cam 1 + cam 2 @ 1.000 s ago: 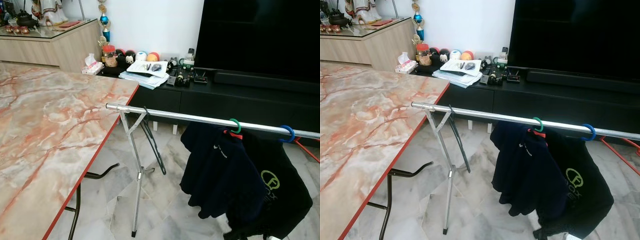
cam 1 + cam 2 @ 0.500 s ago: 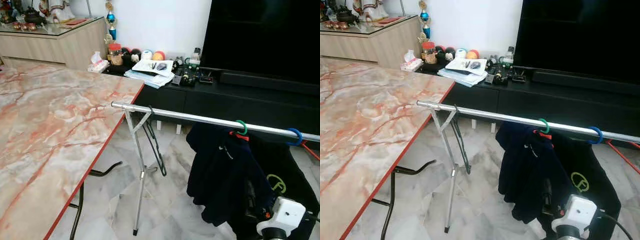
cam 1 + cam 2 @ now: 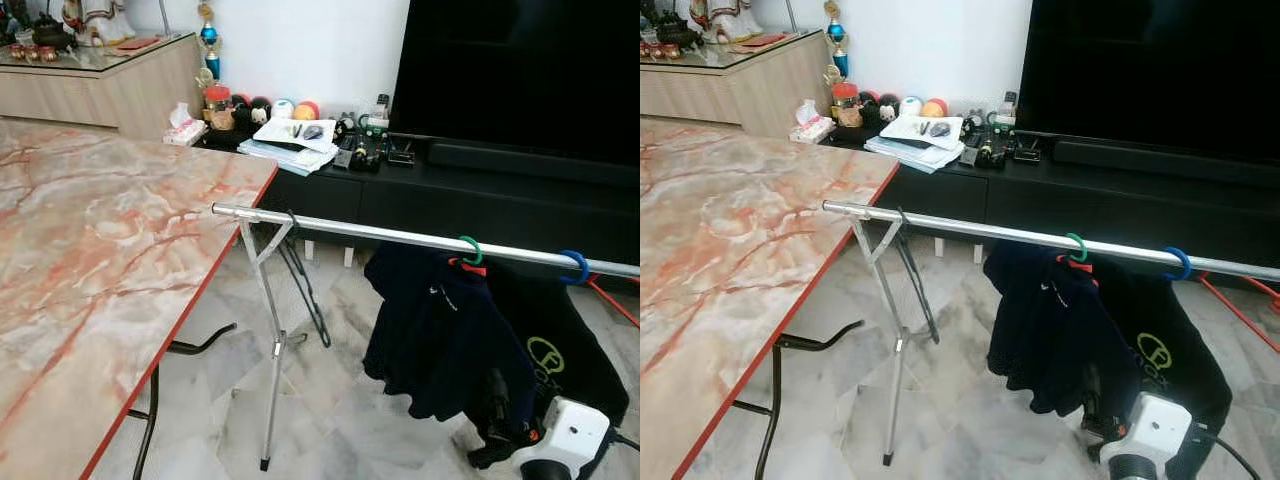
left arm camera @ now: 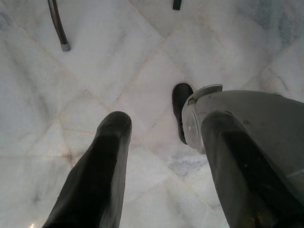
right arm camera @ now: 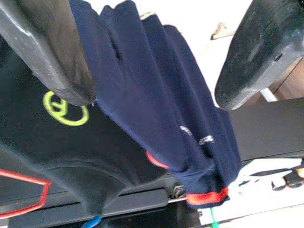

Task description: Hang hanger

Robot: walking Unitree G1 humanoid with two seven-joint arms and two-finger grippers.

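A silver clothes rail runs from the table's corner off to the right. An empty black hanger hangs near its left end. Further right a navy shirt hangs by a green hook, and a black shirt with a green logo by a blue hook. My right gripper is low at the right, just in front of the shirts' hems. In the right wrist view the right gripper is open, with the navy shirt beyond the fingers. My left gripper hangs open over the floor.
A marble table with a red edge takes up the left. The rack's folding leg stands on the marble floor beside it. Behind the rail are a black TV console with papers and clutter, a large TV and a sideboard.
My right wrist has come up into view at the bottom right, in front of the hanging shirts. The head view swayed a little. The hangers on the rail have not moved.
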